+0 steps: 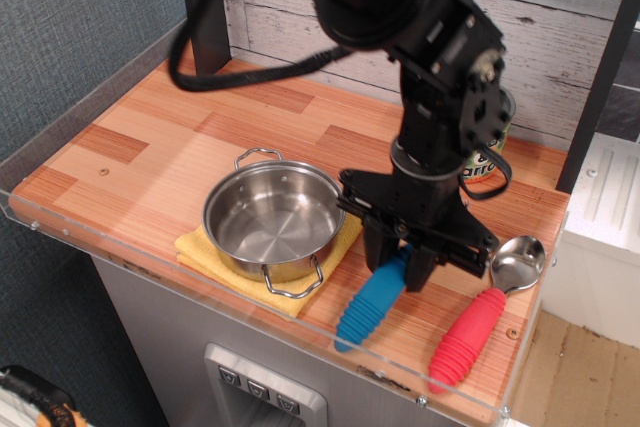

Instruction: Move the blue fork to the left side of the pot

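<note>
We've got one fixed view: high, off the front-right corner, angled down across the wooden table (150,137) toward the plank back wall (560,7). Mid-range; whole tabletop in frame, arm's upper part cropped at the top edge. No second view to overlap.

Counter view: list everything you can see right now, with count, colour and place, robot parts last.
blue fork: one, blue ribbed handle, front of counter right of the pot, upper end between the gripper fingers.
pot: one, shiny steel, empty, front centre on the cloth.
cloth: one, yellow, under the pot.
spoon: one, red handle with metal bowl, front right, beside the fork.
can: one, green-dotted label, back right, mostly hidden behind the arm.
counter: one, wood pattern with clear edging.
gripper: one, black, closed around the fork.
arm: one, black, above the gripper.
</note>
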{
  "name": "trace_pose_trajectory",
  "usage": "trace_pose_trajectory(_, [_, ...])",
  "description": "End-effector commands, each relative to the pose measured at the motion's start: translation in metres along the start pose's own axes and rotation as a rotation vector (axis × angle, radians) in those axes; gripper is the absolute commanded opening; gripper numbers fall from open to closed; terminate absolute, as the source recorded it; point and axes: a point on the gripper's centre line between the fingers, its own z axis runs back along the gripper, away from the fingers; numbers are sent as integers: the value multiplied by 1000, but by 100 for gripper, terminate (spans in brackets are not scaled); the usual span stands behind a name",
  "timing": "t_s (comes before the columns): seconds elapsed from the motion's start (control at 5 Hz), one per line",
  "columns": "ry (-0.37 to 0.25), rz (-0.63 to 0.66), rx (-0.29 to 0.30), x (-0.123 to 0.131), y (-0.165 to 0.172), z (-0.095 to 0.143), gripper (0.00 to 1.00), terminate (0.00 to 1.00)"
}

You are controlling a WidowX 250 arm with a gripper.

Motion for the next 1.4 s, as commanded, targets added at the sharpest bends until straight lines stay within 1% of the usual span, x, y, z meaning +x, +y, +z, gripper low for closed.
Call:
trace_pose_trajectory(0.0, [-128, 55, -40, 10, 14, 51, 0, 0])
trace_pose_trajectory(0.2, [-140, 102, -79, 18, 30, 67, 0, 0])
trace_pose_trajectory(0.4, [-120, 132, -79, 21, 49, 78, 0, 0])
trace_pose_trajectory(0.6, [-41, 174, -5, 16, 84, 81, 0, 0])
trace_pose_trajectory(0.8, [39, 218, 38, 7, 123, 74, 0, 0])
trace_pose_trajectory(1.0, [40, 271, 54, -2, 152, 69, 0, 0])
trace_pose_trajectory(1.2, [36, 256, 67, 1, 175, 54, 0, 0])
